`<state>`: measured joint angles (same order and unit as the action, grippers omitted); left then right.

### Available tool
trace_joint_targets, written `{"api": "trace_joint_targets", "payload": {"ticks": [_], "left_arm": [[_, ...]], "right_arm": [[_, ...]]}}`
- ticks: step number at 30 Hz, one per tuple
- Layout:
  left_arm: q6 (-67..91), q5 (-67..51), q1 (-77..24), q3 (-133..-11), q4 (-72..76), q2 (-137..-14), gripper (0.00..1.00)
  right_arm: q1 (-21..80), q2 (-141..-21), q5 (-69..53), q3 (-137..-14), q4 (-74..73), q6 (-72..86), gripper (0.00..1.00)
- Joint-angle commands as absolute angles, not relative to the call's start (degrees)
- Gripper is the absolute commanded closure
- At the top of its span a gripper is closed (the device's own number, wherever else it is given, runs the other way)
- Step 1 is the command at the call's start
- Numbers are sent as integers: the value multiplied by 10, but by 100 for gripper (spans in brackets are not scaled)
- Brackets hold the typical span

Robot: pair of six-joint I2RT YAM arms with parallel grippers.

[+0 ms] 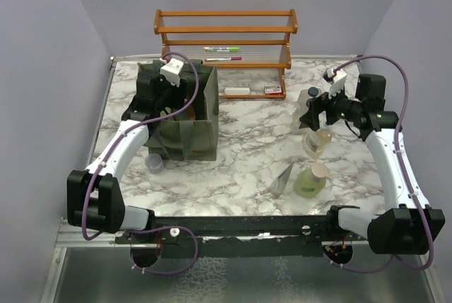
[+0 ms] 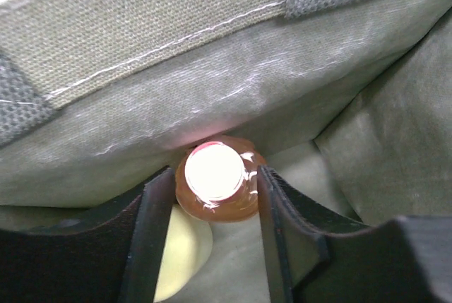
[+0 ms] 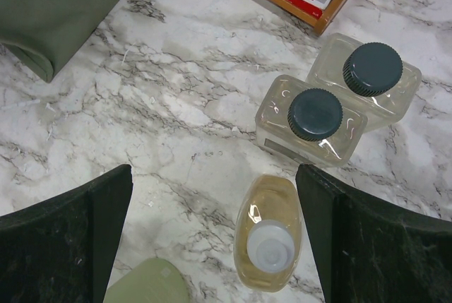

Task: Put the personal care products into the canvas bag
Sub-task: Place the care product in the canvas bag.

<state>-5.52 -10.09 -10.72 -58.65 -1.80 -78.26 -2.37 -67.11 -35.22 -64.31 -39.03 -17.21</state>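
Observation:
The olive canvas bag (image 1: 201, 123) stands open at the left. My left gripper (image 1: 164, 98) reaches down into it; in the left wrist view the left gripper (image 2: 216, 183) is half open around the orange bottle with a pink cap (image 2: 233, 208), upright against the bag's wall (image 2: 176, 98). A pale green bottle (image 2: 185, 246) lies on the bag's floor. My right gripper (image 1: 306, 115) is open above the amber pump bottle (image 3: 272, 236). Two clear black-capped bottles (image 3: 314, 116) stand just beyond it. The green pump bottle (image 1: 311, 181) and grey pouch (image 1: 284, 178) sit nearer.
A wooden slatted rack (image 1: 226, 31) stands at the back with marker pens (image 1: 222, 49), a white block (image 1: 238, 91) and a red box (image 1: 272, 90). A lavender cup (image 1: 154, 163) sits by the bag's near left corner.

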Motion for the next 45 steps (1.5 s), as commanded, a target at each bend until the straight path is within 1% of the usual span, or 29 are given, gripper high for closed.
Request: {"api": "trace_joint_targets", "payload": {"ticks": [1,3,7,13,19,31,37,45], "left_arm": [[-64,-98,-102,-612,-10,-763,44],[-64,-95,-103,-615,-16,-762,41],[-65,-94,-103,-621,-26,-759,39],[-66,-94,-103,-634,-45,-746,30],[-67,-95,-103,-663,-77,-738,26],[-53,-96,-103,-713,-127,-695,8],[-51,-104,-103,-750,-167,-673,6],[-80,-115,-103,-810,-211,-664,3]], "right_arm": [[-27,-675,-364,-653,-390,-171,1],[-27,-676,-365,-655,-391,-171,1],[-27,-678,-365,-658,-393,-171,1],[-27,-678,-365,-659,-394,-171,1],[-27,-675,-362,-661,-395,-171,1],[-27,-669,-337,-678,-400,-178,1],[-27,-660,-275,-686,-388,-182,1],[-20,-696,-224,-706,-378,-163,1]]}}
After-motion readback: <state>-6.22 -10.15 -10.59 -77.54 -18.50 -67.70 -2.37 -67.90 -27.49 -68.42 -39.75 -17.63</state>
